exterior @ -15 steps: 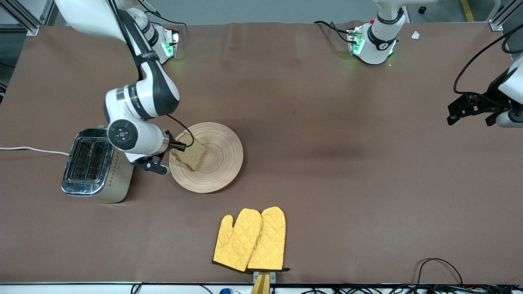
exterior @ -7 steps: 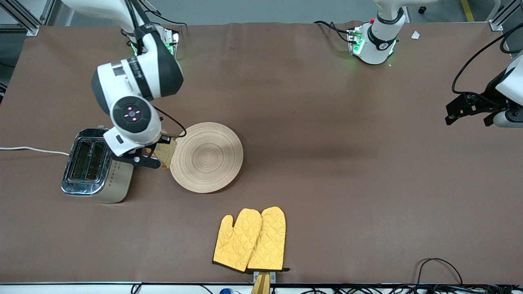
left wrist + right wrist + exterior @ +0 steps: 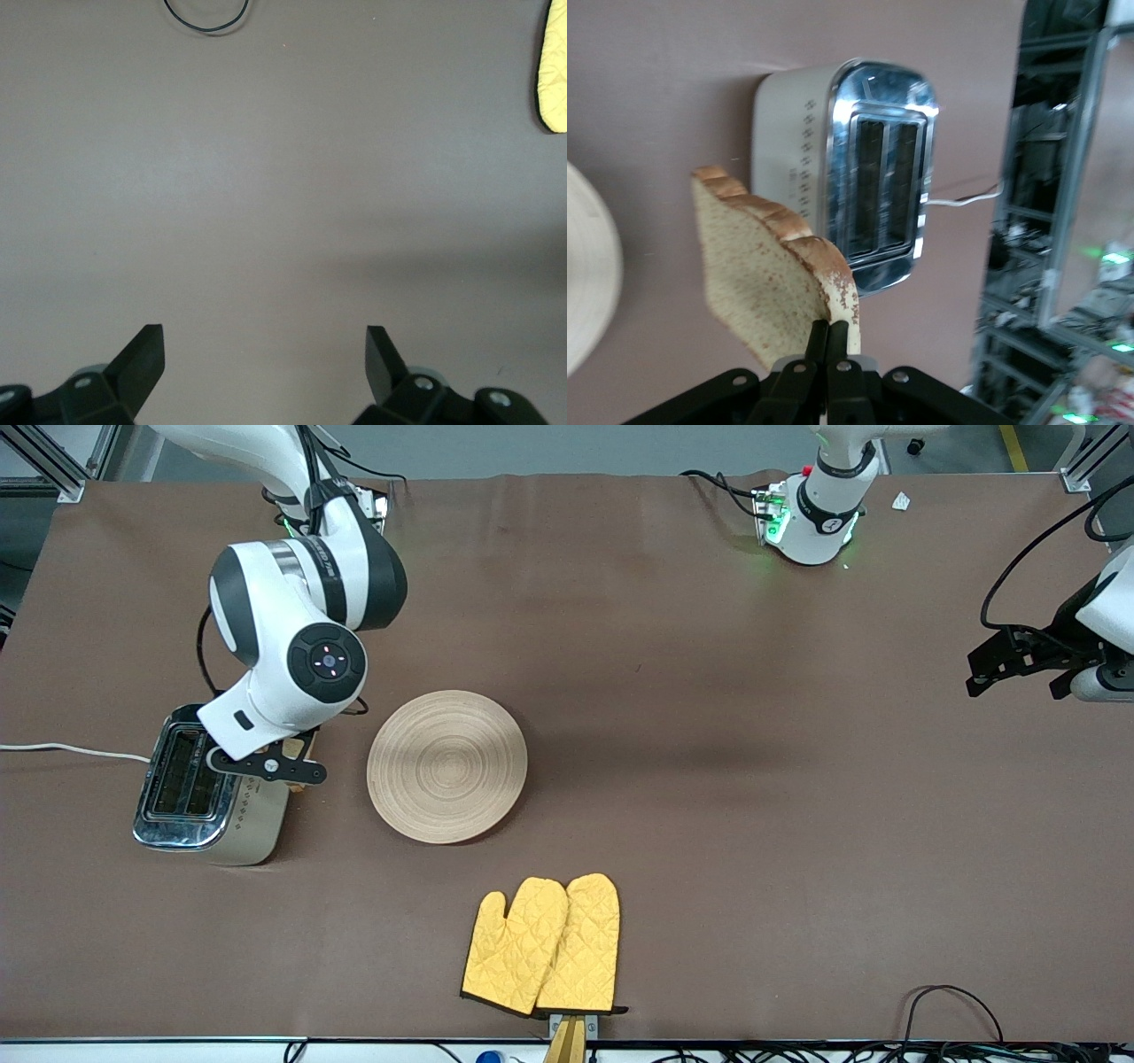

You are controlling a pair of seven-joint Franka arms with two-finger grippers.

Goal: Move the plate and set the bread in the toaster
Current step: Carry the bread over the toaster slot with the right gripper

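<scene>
My right gripper (image 3: 266,766) is shut on the bread (image 3: 766,274), a brown speckled slice with a darker crust. It holds the slice on edge in the air, over the side of the toaster (image 3: 199,788) that faces the plate. In the right wrist view the fingers (image 3: 830,332) pinch the crust, and the toaster (image 3: 868,186) lies below with both slots empty. In the front view the wrist hides most of the bread. The round wooden plate (image 3: 447,766) lies bare beside the toaster; its rim (image 3: 585,274) shows in the right wrist view. My left gripper (image 3: 1019,660) waits open and empty (image 3: 266,354) at the left arm's end of the table.
A pair of yellow oven mitts (image 3: 542,946) lies nearer the front camera than the plate; one corner (image 3: 554,71) shows in the left wrist view. The toaster's white cord (image 3: 71,751) runs off the right arm's end of the table. Black cables (image 3: 957,1010) lie at the front edge.
My right gripper lifted the bread off the plate and carried it up toward the toaster. The plate now lies bare. The left arm has barely moved.
</scene>
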